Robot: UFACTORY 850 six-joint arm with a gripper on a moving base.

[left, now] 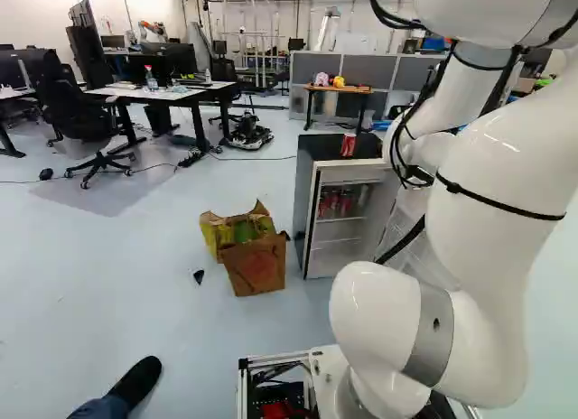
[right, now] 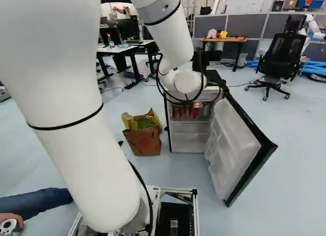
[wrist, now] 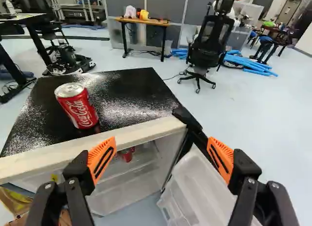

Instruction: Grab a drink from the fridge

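Drink can (wrist: 78, 109), red, is standing upright on the black top of the small fridge (left: 308, 211), near its front edge. More red cans (right: 186, 112) are sitting inside, on an upper shelf. The fridge door (right: 247, 144) is standing wide open, swinging out to the right, its pale inner racks facing the opening. On the fridge's left, a brown carton (left: 256, 267) and a yellow-green carton (left: 213, 235) are resting on the floor, close together. Farther off, a wooden table (left: 350, 89) is carrying small toys (wrist: 137, 13); an office chair (right: 278, 58) is standing beyond the door, with blue tubes (wrist: 251, 65) lying behind it.

Arm is rising from its base joint, bending overhead and reaching forward, its far links coming down toward the fridge and partly covering it in both base views. Gripper (wrist: 162, 145) is pointing at the fridge's front, its fingers spreading wide with nothing between them. Left finger is lining up with the front edge, right finger with the door; whether either is touching, I cannot tell. The can is standing ahead of the left finger, slightly outside the gap.
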